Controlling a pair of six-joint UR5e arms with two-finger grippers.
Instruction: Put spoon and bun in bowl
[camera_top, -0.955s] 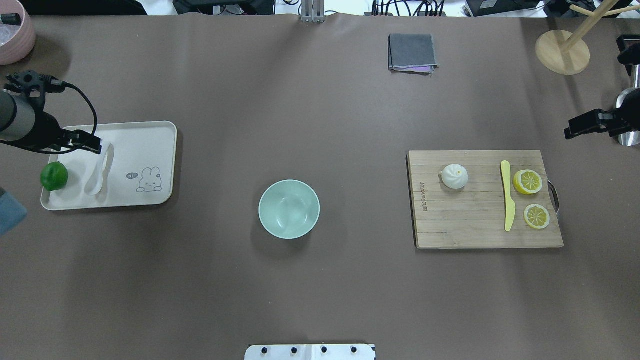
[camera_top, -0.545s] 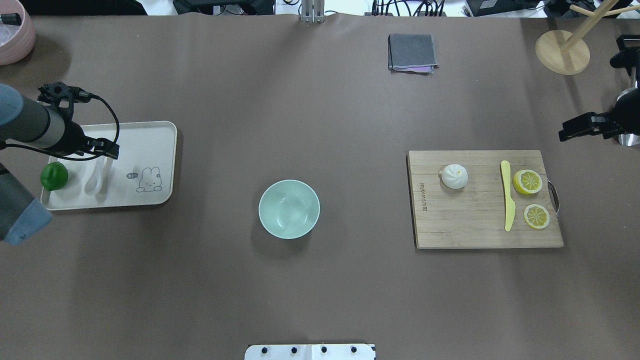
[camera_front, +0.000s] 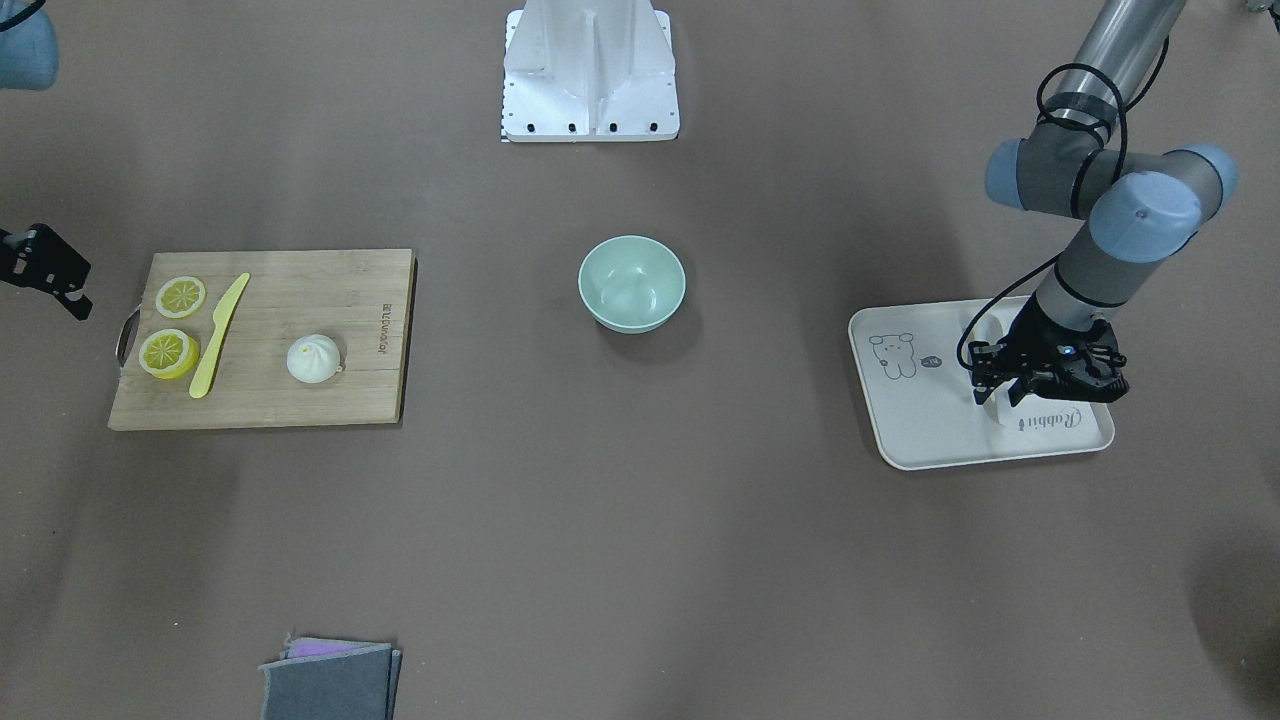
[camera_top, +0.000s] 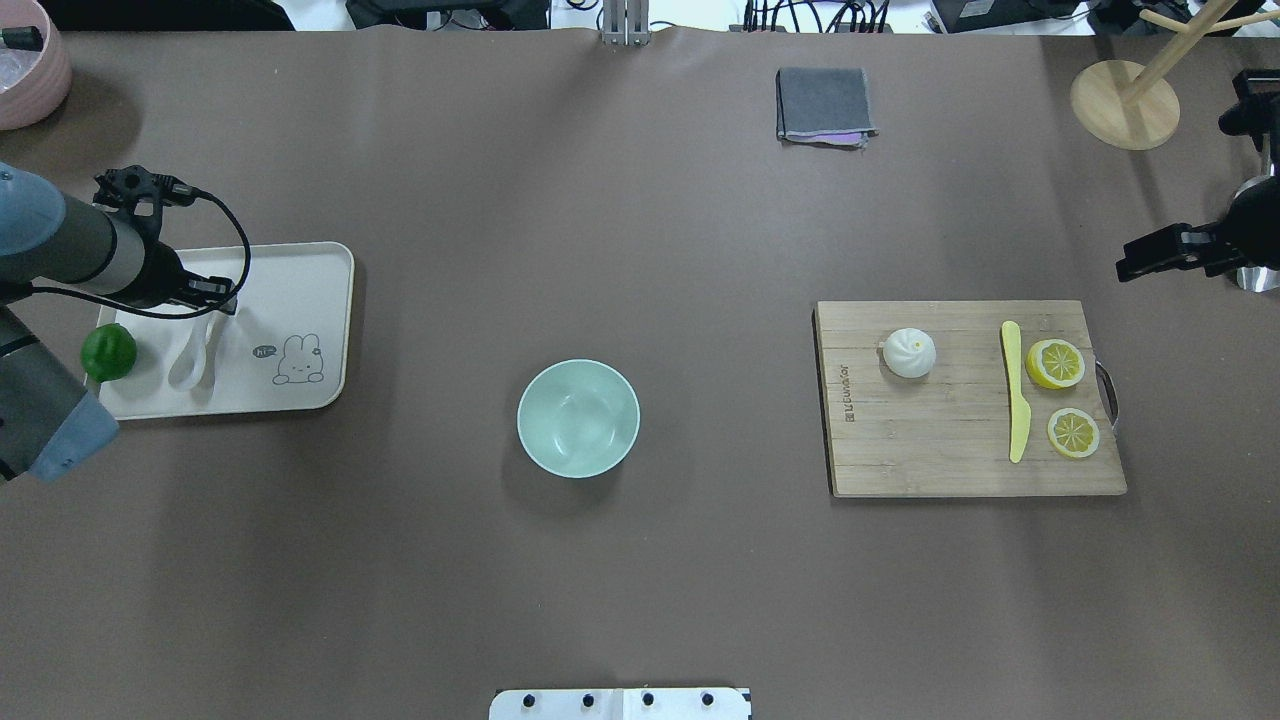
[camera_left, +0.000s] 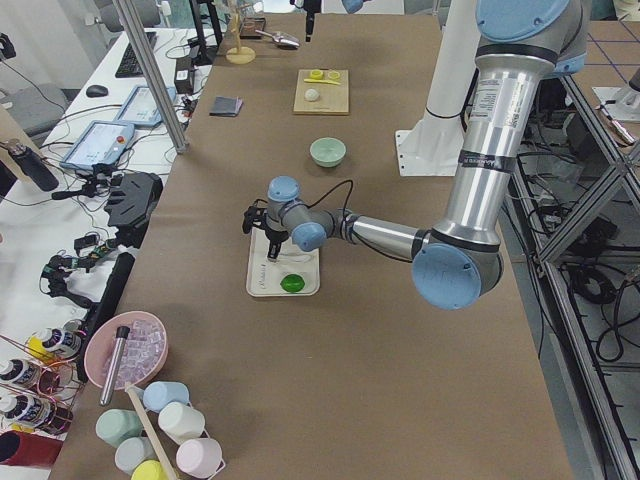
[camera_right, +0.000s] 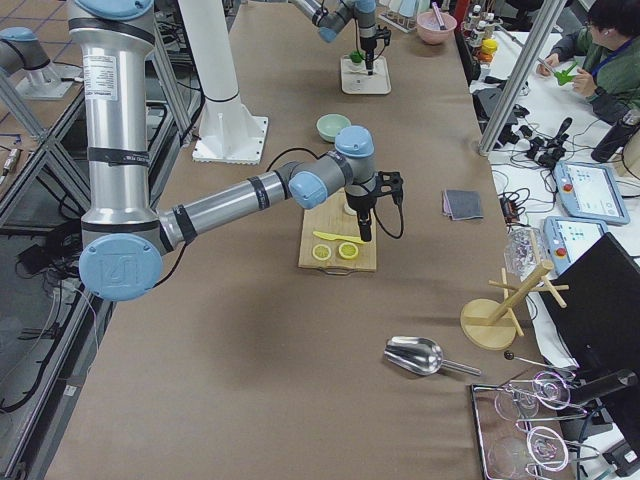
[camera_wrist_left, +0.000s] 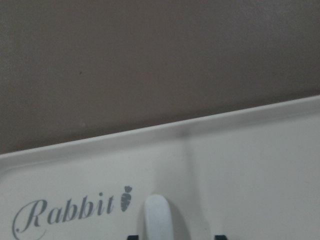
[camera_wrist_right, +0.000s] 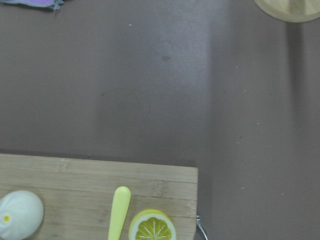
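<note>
The white spoon (camera_top: 193, 358) lies on the cream tray (camera_top: 300, 290), scoop toward the robot, beside a green lime (camera_top: 108, 352). My left gripper (camera_top: 215, 302) is low over the spoon's handle. In the left wrist view the handle tip (camera_wrist_left: 157, 216) lies between the two fingertips, apart from both, so the gripper is open. The white bun (camera_top: 909, 352) sits on the wooden cutting board (camera_top: 950, 455). The mint-green bowl (camera_top: 578, 418) stands empty mid-table. My right gripper (camera_top: 1135, 265) hovers beyond the board's far right corner; it is open.
A yellow knife (camera_top: 1015, 400) and two lemon slices (camera_top: 1056, 363) lie on the board right of the bun. A grey cloth (camera_top: 824, 105), a wooden stand (camera_top: 1125, 105) and a pink bowl (camera_top: 25, 70) sit along the far edge.
My left gripper has come down over the tray and now straddles the spoon's handle. The right gripper has shifted slightly left. Spoon, bun and bowl have not moved.
</note>
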